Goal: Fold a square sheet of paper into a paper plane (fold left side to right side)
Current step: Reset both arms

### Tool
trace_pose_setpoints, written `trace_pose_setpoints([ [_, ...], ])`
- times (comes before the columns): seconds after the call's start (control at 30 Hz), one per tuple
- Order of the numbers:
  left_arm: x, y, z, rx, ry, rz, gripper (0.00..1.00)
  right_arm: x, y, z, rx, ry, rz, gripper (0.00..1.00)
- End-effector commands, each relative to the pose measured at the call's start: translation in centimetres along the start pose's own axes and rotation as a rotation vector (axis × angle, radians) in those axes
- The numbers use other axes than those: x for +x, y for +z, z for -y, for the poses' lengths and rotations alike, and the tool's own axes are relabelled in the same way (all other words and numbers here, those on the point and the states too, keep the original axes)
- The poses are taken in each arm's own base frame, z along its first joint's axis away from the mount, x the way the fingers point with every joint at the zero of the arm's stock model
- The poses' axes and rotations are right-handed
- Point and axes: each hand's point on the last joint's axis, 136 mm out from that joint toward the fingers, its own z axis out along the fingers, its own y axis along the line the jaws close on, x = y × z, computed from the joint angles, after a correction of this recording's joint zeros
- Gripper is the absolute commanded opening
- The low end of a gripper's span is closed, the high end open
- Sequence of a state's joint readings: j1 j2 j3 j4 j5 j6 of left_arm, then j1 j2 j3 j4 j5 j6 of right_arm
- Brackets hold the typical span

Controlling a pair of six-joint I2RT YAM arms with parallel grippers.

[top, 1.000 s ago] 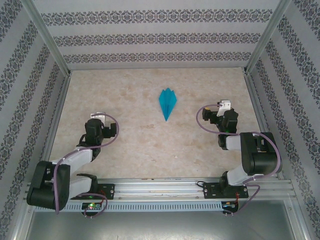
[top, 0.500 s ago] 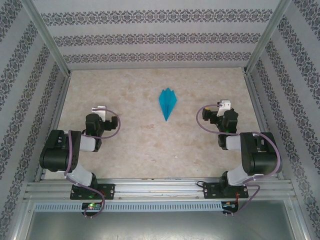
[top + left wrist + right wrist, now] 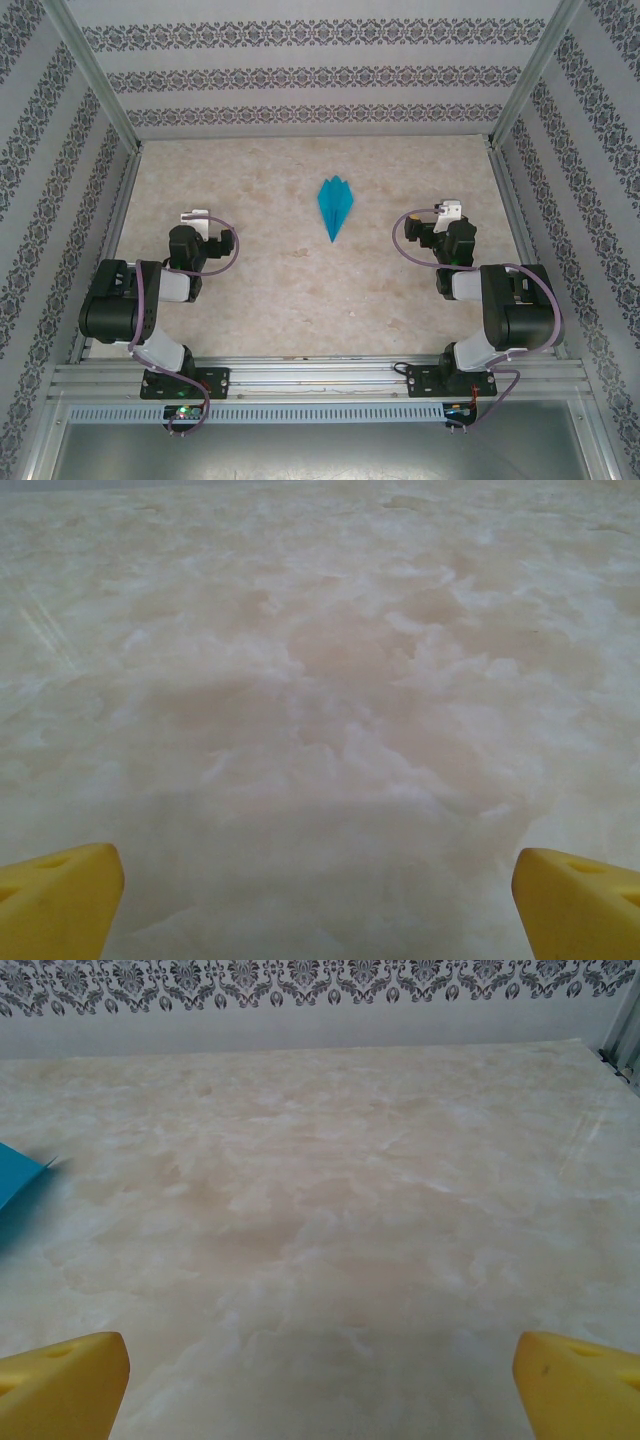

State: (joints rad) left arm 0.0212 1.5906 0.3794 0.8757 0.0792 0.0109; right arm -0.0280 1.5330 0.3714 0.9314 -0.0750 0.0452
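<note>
Top external: the paper plane [image 3: 335, 206] lies flat on the bench [image 3: 270, 300]. It is folded into a narrow dart with its nose toward the arm bases. It sits roughly midway between the 2 arms and well apart from both.

The left fingers [image 3: 197, 216] and right fingers [image 3: 450, 210] sit at either side, touching nothing.

Left wrist: 2 yellow tips spread wide over bare bench, released.

Right wrist: same wide spread, nothing between the tips. A teal corner of the plane shows at the left edge.

We judge the folding done and the step in hand to be parking the arms. The next move, if any, calls only for keeping clear of the plane so the creases lie undisturbed.
</note>
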Motion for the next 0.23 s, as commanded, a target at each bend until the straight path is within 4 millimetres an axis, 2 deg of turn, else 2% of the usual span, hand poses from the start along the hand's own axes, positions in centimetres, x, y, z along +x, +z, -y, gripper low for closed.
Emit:
trace_pose_setpoints([
  [0.0, -2.07, 0.08, -0.15, 0.006, -0.02, 0.073, 1.0, -0.67, 0.11, -0.38, -0.002, -0.009, 0.019, 0.98],
  [0.2, -2.08, 0.11, -0.16, 0.005, -0.019, 0.073, 1.0, -0.7, 0.07, -0.37, -0.002, -0.009, 0.02, 0.98],
])
